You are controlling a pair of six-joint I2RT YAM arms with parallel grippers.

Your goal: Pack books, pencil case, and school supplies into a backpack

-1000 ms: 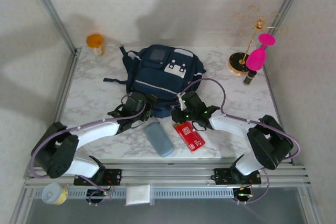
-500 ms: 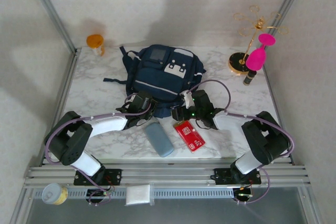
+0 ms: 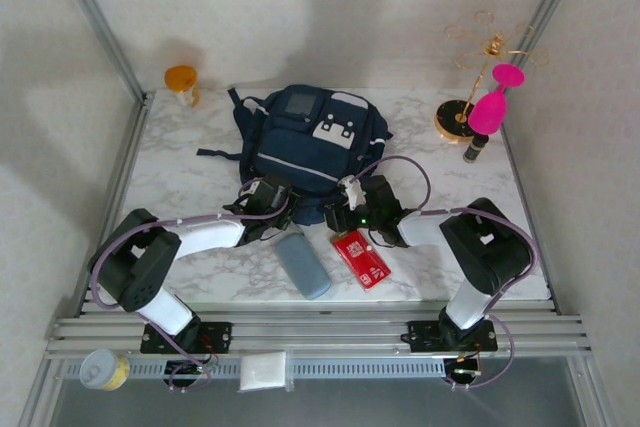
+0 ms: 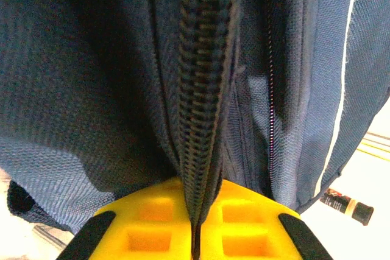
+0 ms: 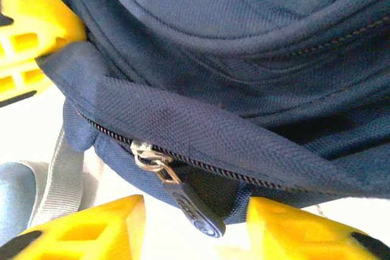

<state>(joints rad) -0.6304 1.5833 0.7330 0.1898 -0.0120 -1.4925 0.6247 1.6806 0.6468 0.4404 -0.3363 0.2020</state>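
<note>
On the marble table [image 3: 180, 177], left pincer [image 4: 195, 229] clamps the backpack [image 3: 310, 142]; right pincer [image 5: 195, 223] gapes (zip pull [image 5: 190, 206] between).

- backpack [image 4: 91, 89]: left wrist view, cut off at top, left and right edges.
- zipper [image 4: 204, 89]: lower end hidden between the pressed-together fingers of the left hand [image 4: 194, 235].
- pencil case [image 5: 12, 193]: right wrist view, lower left, cropped to a corner.
- red packet [image 3: 361, 258]: label marks too small to read.
- dark bottle [image 4: 346, 206]: lower right, blurred, partly behind fabric.
</note>
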